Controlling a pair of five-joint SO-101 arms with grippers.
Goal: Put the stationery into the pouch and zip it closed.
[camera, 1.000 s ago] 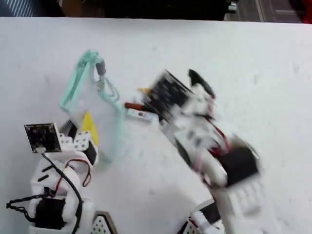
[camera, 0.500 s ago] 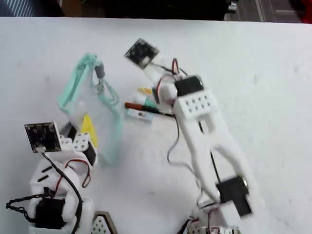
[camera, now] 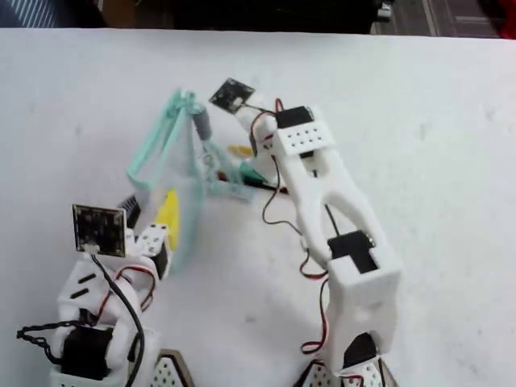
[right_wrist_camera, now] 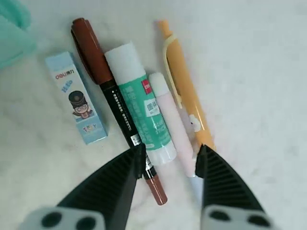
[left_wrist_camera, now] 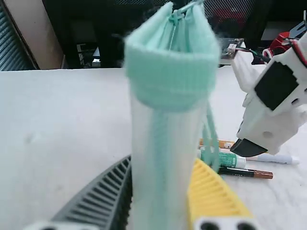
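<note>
Now your left gripper [left_wrist_camera: 163, 167] is clamped on the clear mint-trimmed pouch [left_wrist_camera: 169, 72]; your right gripper [right_wrist_camera: 170, 154], jaws apart, straddles the green-and-white glue stick [right_wrist_camera: 139, 103].

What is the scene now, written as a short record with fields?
left hand: shut on pouch
right hand: open, over glue stick and pink pen
on table: eraser box, marker, glue stick, pink pen, orange pen, side by side
progress: these five lie outside pouch
</note>
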